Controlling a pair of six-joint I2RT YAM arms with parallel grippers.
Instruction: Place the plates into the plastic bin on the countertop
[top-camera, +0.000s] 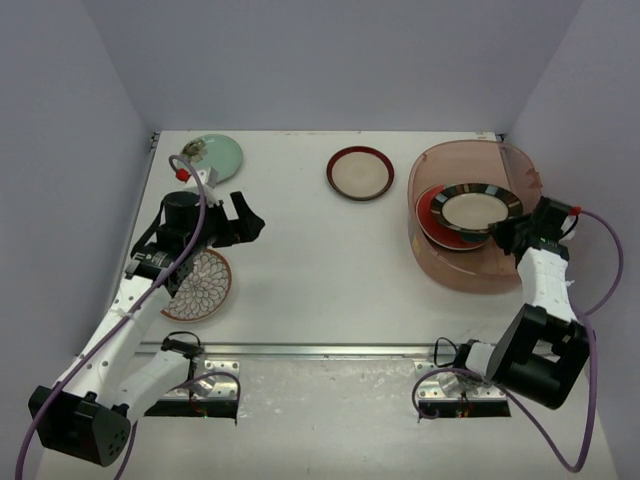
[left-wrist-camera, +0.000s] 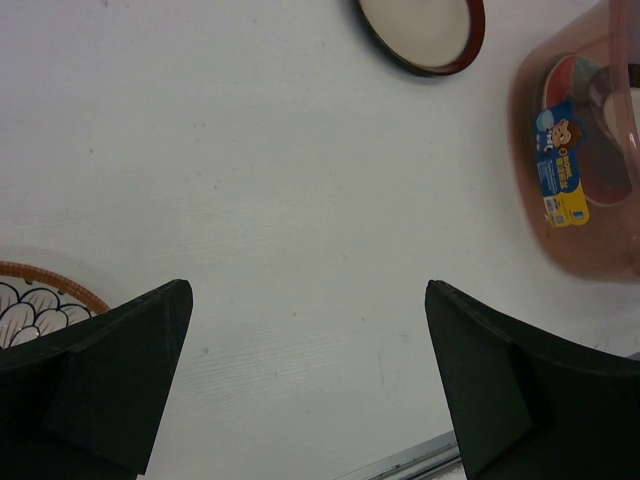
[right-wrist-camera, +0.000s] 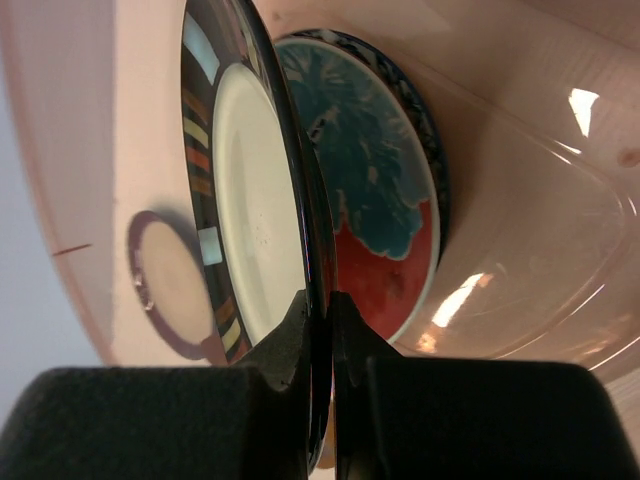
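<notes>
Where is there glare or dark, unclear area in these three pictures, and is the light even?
Right wrist view: bright glare patches on the plastic bin wall; the right pincer, shut on the black-rimmed plate, is nearly black with little detail. Left wrist view: the open left pincer is equally dark, the countertop evenly lit. Top external view: even light, only faint soft shadows.

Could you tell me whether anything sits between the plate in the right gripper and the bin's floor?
Yes: the red-teal floral plate lies in the plastic bin, beneath the black-rimmed plate held by the right gripper.
</notes>
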